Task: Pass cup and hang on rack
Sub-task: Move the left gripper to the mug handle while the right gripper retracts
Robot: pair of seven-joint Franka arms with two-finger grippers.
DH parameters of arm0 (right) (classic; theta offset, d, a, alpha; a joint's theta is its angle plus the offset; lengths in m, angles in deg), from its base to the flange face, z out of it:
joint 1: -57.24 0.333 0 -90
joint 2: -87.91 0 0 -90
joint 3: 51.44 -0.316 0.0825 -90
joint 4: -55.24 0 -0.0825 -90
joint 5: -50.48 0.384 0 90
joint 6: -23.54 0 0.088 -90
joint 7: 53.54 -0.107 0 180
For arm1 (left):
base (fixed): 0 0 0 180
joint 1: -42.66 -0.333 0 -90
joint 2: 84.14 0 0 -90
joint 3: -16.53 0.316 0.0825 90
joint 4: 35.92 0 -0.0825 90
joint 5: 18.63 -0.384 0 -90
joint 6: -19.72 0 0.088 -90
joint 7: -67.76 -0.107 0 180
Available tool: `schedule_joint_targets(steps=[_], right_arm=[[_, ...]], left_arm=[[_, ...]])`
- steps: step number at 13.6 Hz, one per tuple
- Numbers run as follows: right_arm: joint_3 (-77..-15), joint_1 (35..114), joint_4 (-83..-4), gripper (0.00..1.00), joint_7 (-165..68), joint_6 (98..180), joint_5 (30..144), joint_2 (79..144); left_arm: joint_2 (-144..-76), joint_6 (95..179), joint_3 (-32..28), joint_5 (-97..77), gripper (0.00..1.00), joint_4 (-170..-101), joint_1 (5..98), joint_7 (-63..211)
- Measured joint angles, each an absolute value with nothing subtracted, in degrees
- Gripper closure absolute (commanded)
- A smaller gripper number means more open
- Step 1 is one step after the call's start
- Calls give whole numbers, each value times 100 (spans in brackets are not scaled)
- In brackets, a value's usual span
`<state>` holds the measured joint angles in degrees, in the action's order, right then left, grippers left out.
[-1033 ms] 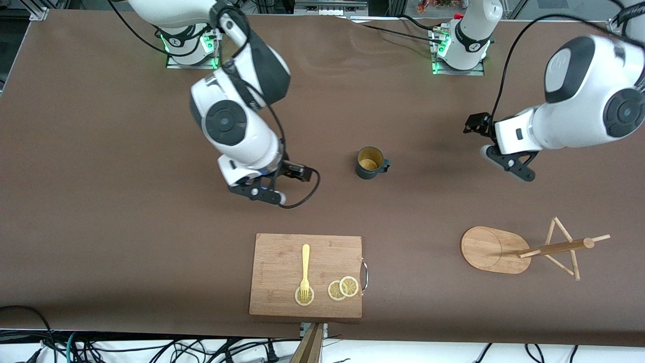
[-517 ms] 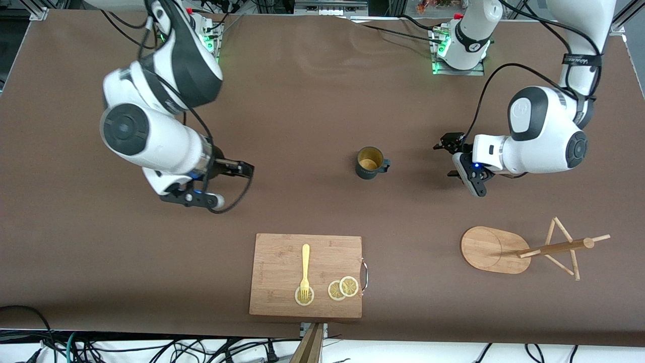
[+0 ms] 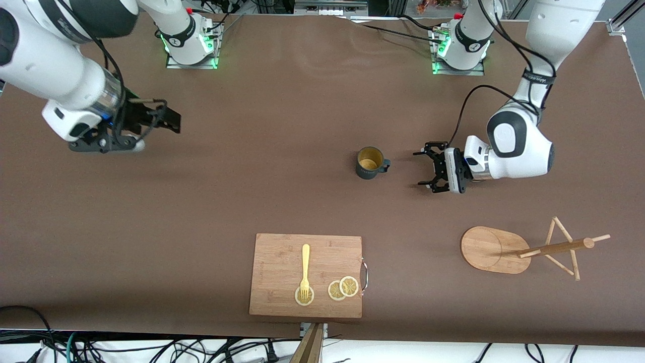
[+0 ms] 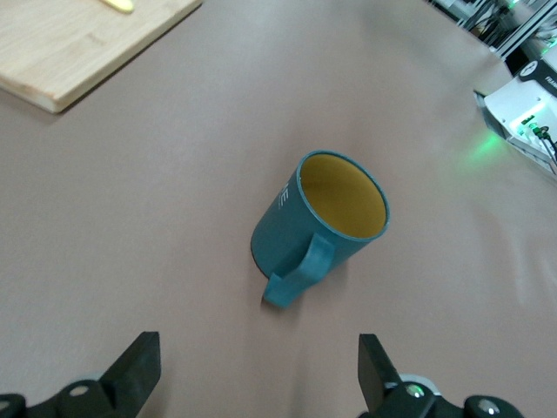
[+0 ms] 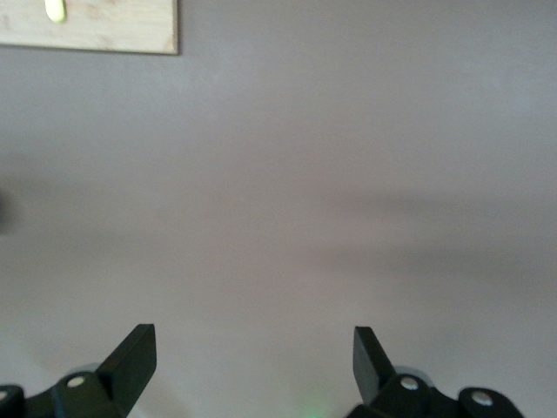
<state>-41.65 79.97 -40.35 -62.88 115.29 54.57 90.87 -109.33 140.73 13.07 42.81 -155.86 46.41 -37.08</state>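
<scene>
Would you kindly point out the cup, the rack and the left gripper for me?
cup (image 3: pixel 370 164), front view, on its gold inside.
rack (image 3: pixel 488 249), front view, on its oval base.
left gripper (image 3: pixel 422 171), front view, midway between its open fingertips.

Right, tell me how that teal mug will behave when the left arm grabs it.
The teal mug looks rigid and glazed, so it is probably hard and somewhat slippery between the jaws. It stands upright on a flat base, so a push likely slides it rather than rolls it. Its side handle may make it swing if gripped off-centre.
</scene>
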Motion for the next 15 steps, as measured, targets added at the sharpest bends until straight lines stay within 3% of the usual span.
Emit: schedule_joint_targets(steps=[5,11,15], right_arm=[[-3566,7994,-4325,0,-5154,11342,5179,8682],[-3333,7993,-4315,0,-4827,11343,4959,8682],[-3285,7993,-3904,0,-4827,11026,4942,8692]], left_arm=[[-11586,14030,1236,6301,0,-15600,4663,-6302],[-11932,13189,1216,6537,0,-15617,4629,-7422],[-12154,12917,1219,6592,0,-15620,4543,-7943]])
